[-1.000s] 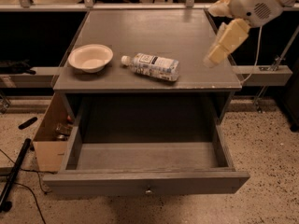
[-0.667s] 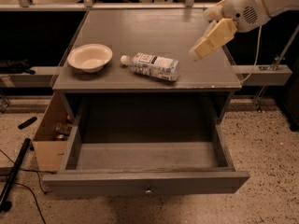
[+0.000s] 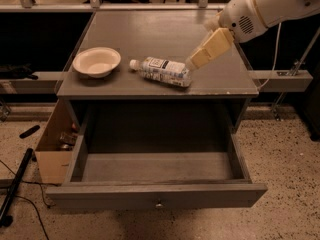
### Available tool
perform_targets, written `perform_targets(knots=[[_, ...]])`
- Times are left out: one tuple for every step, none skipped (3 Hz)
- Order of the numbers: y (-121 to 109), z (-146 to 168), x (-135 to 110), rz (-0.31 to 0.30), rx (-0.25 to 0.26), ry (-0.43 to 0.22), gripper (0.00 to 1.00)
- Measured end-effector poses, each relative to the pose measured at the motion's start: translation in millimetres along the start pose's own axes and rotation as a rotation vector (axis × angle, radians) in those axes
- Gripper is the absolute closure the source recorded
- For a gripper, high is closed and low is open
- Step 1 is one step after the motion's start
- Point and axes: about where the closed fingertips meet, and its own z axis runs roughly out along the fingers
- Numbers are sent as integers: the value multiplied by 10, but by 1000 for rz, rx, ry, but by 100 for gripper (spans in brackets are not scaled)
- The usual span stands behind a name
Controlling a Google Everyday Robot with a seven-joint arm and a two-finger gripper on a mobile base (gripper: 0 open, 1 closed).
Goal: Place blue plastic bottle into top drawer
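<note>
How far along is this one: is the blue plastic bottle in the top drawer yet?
Done: the wide grey wooden top drawer stands pulled open. In hand: the cream gripper is well above the tabletop at the base end of the clear bluish plastic bottle, which lies on its side, not in the drawer. Left: grasp the bottle, lift it, set it in the drawer.

Glossy clear plastic on blue plastic bottle [image 3: 162, 70], label looks like paper. Matt cream plastic gripper [image 3: 192, 63] just right of bottle, over tabletop. Matt grey wood top drawer [image 3: 155, 196] w/ shiny metal knob [image 3: 159, 203]. Smooth cream bowl [image 3: 96, 61], left. Plain cardboard box [image 3: 52, 149], near left.
</note>
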Motion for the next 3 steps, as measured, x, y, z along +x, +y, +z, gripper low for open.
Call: perform_targets(knots=[[-73, 200, 142, 46, 54, -42, 0], [-190, 460, 266, 82, 93, -74, 0], [-261, 698, 285, 96, 109, -90, 0]])
